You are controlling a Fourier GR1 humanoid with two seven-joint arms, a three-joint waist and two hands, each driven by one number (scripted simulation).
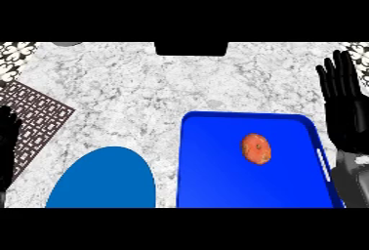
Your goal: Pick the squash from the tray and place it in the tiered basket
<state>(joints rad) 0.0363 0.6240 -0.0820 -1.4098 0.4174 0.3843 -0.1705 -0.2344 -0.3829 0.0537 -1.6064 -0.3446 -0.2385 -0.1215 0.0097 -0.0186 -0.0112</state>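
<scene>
Marble counter (144, 88) | squash (256, 149) on blue tray (216, 185), long axis near-vertical | right hand (349, 112) open, empty

We have a single view, from the head, looking steeply down on the marble counter (216, 83). It sits close: the blue tray (216, 185) and blue plate (104, 183) run off our lower edge, and the right hand (346, 117) enters at the right side.
</scene>
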